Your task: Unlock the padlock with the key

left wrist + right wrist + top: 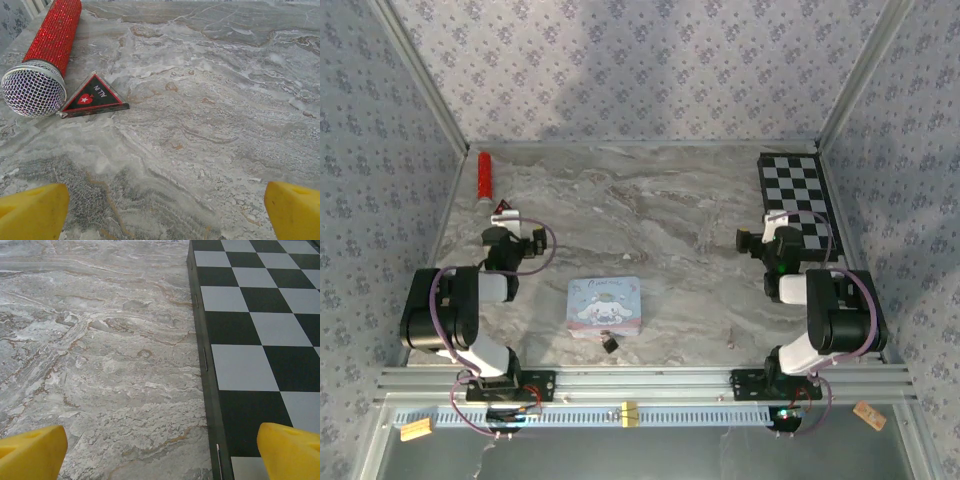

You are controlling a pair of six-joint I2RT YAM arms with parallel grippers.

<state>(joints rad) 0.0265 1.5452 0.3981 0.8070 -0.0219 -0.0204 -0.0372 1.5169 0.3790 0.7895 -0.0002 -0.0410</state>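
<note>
The padlock [609, 342], a tiny dark block, lies on the marble table [670, 220] just in front of the pastel tin's near edge. The key [729, 337], a thin brownish sliver, lies to its right near the front edge, left of the right arm's base. My left gripper [512, 228] [165, 215] is open over bare marble at the left, well behind and left of the padlock. My right gripper [767, 232] [162, 455] is open at the right, by the checkerboard's left edge, with nothing between its yellow fingertips [30, 450].
A pastel cartoon tin [605, 305] lies front centre. A red glitter microphone [483, 175] [47, 50] and a small red triangle [504, 210] [94, 96] lie at the left, just ahead of the left gripper. A checkerboard [797, 205] [260, 325] sits at the right. Patterned walls enclose the table.
</note>
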